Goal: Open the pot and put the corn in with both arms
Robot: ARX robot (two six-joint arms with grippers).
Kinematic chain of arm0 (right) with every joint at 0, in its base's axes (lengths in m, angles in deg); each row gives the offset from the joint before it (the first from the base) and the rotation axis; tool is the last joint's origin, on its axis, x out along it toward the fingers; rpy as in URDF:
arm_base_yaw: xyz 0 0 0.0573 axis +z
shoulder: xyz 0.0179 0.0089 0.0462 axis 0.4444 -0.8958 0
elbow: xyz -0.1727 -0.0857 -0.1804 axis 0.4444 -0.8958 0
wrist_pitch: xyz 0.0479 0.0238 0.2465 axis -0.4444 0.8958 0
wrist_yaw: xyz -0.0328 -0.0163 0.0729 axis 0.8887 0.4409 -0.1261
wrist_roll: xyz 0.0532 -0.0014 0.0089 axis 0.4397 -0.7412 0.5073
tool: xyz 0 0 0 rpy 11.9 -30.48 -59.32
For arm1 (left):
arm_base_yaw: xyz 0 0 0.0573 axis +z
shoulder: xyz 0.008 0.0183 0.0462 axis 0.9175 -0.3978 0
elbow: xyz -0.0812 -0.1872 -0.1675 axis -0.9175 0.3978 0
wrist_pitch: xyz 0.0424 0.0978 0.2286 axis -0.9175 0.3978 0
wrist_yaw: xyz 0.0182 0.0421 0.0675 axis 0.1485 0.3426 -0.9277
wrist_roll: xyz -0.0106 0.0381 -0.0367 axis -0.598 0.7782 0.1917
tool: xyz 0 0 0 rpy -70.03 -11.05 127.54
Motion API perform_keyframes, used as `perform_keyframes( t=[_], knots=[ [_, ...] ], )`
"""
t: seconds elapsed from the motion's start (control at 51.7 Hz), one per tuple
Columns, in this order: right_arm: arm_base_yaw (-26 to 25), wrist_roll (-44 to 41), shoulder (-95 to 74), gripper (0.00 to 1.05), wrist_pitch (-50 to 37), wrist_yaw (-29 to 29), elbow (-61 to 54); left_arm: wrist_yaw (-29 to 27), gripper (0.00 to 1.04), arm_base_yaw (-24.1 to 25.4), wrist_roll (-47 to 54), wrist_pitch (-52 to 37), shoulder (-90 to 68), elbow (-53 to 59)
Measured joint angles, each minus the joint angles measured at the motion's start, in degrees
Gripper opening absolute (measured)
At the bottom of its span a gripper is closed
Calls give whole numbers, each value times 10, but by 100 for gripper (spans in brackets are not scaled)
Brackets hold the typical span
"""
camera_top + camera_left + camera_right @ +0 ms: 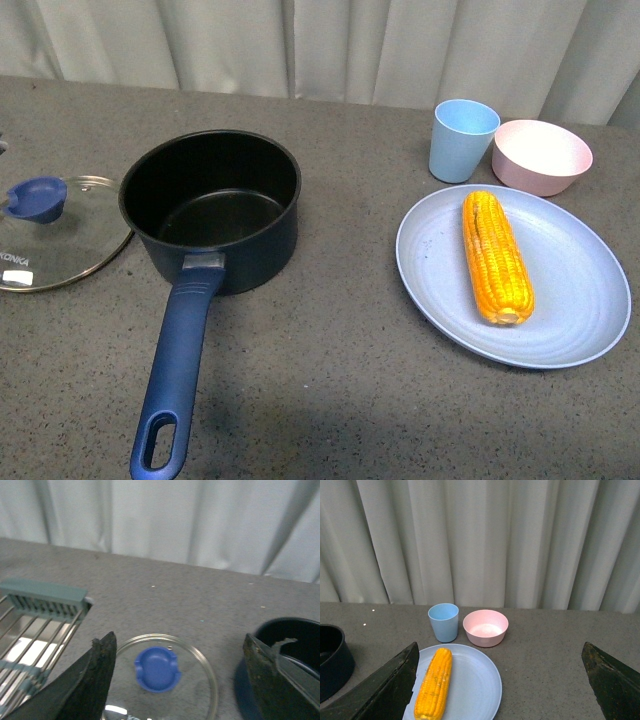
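- Left gripper (177,645): jaws spread wide, nothing held, near the round glass lid (202,680) with a blue knob.
- Right gripper (500,650): jaws spread wide, nothing held.
- Dark navy round saucepan (250,255): uncovered, empty, on the grey table (330,350) just right of the lid.
- Yellow-orange corn cob (496,256): lying on the pale blue round plate (580,300), well right of the saucepan.
- Light blue cup (462,140) and pink bowl (541,157): behind the plate.

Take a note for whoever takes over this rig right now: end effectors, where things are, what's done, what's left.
Left end effector: open, empty, near the glass lid.
Right end effector: open, empty, near the corn.
Done: lid off, lying on the table beside the open, empty pot.
To do: corn lies on the blue plate; grasp it and place it in the pot.
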Motion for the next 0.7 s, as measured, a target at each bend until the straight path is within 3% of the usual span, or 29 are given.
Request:
perform_keyframes(
  t=[0.116, 0.174, 0.368, 0.465, 0.581, 0.697],
  knots=[
    [0, 0, 0, 95, 0, 0, 0, 18, 51, -14, -4, -47, 60, 52],
    [0, 0, 0, 95, 0, -1, 0, 12, 37, -21, -8, -31, 114, 81],
    [0, 0, 0, 95, 0, -1, 0, -1, 5, -37, -10, 28, 211, 122],
    [0, 0, 0, 95, 0, -1, 0, -37, 4, -58, -12, 61, 256, 136],
    [0, 0, 0, 95, 0, -1, 0, -42, 4, -77, -12, 104, 314, 150],
    [0, 0, 0, 95, 0, 0, 0, -44, 4, -79, -12, 209, 414, 154]
  ],
)
